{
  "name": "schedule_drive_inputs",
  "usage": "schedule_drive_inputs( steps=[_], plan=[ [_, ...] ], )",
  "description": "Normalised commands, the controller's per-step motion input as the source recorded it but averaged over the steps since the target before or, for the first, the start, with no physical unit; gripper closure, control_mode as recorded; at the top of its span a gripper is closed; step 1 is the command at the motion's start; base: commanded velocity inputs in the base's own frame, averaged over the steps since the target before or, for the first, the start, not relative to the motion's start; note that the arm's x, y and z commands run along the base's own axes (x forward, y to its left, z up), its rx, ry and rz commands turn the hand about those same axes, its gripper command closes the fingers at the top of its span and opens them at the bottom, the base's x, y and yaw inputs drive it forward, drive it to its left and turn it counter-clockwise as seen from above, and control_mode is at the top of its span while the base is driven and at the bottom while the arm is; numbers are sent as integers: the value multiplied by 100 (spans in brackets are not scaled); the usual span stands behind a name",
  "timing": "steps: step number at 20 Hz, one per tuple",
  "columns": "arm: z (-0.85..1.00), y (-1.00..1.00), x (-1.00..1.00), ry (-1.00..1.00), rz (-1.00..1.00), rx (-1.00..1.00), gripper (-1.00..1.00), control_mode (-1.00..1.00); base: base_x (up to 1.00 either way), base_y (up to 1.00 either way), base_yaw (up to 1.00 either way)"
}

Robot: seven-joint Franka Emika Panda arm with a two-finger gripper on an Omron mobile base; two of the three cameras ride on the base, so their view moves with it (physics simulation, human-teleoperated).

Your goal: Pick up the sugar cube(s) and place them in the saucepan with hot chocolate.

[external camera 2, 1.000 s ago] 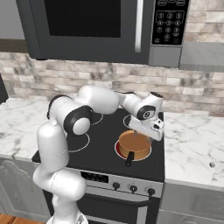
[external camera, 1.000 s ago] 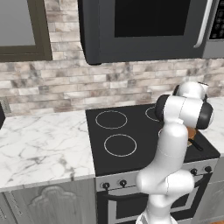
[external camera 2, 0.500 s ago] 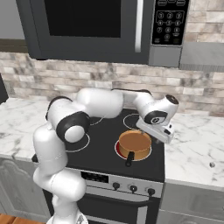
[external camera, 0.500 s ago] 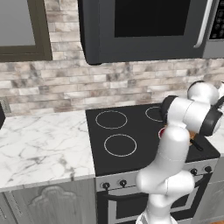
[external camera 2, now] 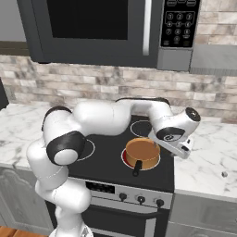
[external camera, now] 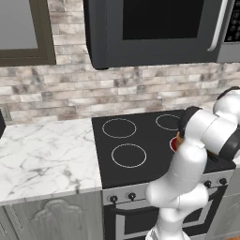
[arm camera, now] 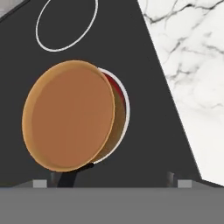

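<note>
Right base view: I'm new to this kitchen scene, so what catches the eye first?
The copper-orange saucepan, brown to the brim, sits on the stove's front right burner, which glows red, with its dark handle pointing forward. The white arm curves over the cooktop, its open gripper just right of the pan. A dark microwave hangs above.

Even flat light, sharp, faint shadows

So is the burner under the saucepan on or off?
On, it appears: the ring under the saucepan glows red beside the pan's base, while the other rings are plain white outlines.
</note>
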Motion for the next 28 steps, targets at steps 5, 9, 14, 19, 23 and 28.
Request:
schedule_drive_inputs(
  steps=[5,9,14,19,23,28],
  plan=[
    [-1,0,0,1,0,-27,-100,-100,0,0,0],
    [0,-7,1,6,0,-34,-100,-100,0,0,0],
    [-19,-38,9,8,0,-11,-100,-100,0,0,0],
    [-15,-69,16,9,1,-1,-100,-100,0,0,0],
    [0,-94,13,0,1,1,-100,-100,0,0,0],
    [0,-78,0,0,0,5,-100,-100,0,0,0]
  ],
)
